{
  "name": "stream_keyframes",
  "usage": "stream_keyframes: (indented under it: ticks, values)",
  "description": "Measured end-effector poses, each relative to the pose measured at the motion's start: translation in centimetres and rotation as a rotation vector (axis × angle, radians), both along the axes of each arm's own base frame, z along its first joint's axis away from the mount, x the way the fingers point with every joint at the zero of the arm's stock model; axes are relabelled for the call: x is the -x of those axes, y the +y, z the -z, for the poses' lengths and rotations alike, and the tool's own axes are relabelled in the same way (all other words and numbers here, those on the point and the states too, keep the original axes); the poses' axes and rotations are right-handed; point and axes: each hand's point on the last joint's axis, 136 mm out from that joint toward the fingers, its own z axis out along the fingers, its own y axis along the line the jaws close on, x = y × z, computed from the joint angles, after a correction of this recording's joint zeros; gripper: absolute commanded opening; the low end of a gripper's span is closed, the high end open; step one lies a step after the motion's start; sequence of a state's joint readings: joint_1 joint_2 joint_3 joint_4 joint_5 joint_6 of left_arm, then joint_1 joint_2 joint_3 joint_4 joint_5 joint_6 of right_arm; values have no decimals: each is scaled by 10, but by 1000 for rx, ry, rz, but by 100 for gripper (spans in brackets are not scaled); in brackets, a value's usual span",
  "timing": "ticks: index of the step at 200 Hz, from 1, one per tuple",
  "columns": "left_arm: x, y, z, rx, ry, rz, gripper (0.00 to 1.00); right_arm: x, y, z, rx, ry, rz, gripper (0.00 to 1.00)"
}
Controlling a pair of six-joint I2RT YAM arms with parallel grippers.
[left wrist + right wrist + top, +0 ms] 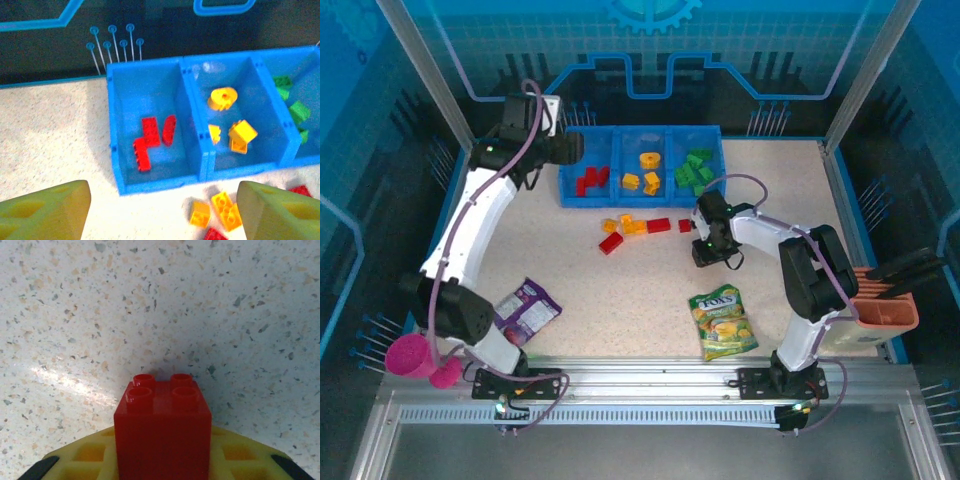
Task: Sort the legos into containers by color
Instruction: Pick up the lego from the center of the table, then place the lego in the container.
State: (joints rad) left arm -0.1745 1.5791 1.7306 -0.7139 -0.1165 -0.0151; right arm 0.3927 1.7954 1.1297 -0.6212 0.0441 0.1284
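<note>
i'm watching the left arm (480,215) reach toward the far left corner of the bench (620,290), with the left jaws hanging above and just beside the left end of the blue tray (563,170). from the left wrist view its two yellow fingers (45,210) sit at the bottom corners, spread wide apart with nothing between them.

the tray's left compartment holds red legos (150,137), the middle one holds yellow legos (235,132), and the right one holds green legos (295,110).

the right arm (760,225) bends in over the middle of the bench, just in front of the tray. in the right wrist view the right jaws are pressed in on a red brick (162,430), with a yellow pad (235,455) showing on either side of it. the brick's four studs are in the camera's view, with the speckled bench close behind.

more bricks lie loose on the bench just in front of the tray: a yellow cluster (630,228), a red one beside it (658,225) and another red one (611,243) slightly nearer me.

a green-yellow snack bag (723,322) lies near the right arm's base. a purple packet (527,308) lies by the left base, and a salmon slotted holder (885,310) stands at the right edge.
</note>
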Motion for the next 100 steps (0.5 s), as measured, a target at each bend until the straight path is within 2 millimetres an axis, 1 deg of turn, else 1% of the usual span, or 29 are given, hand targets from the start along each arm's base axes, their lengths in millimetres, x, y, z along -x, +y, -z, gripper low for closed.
stream_keyframes:
  ticks: [20,31,38,52,66,80,87,94,100]
  values:
    - [23,7,6,-20,17,4,81,-6,3,-12,-3,-11,-7,24]
    - [36,12,12,-28,29,2,82,-15,7,-27,-13,-40,-14,24]
    - [42,15,16,-32,37,0,83,-23,11,-39,-24,-70,-21,24]
    - [56,22,29,-44,62,-5,84,-44,25,-72,-57,-156,-49,23]
    - [69,29,46,-48,96,-17,84,-71,45,-112,-101,-266,-87,23]
    - [79,34,58,-47,121,-26,84,-102,73,-158,-150,-388,-141,23]
    - [84,36,63,-45,128,-29,84,-120,90,-181,-175,-457,-175,23]
    - [88,38,66,-43,133,-32,84,-136,106,-200,-196,-516,-205,23]
    - [91,39,67,-40,132,-33,84,-146,119,-211,-210,-552,-227,23]
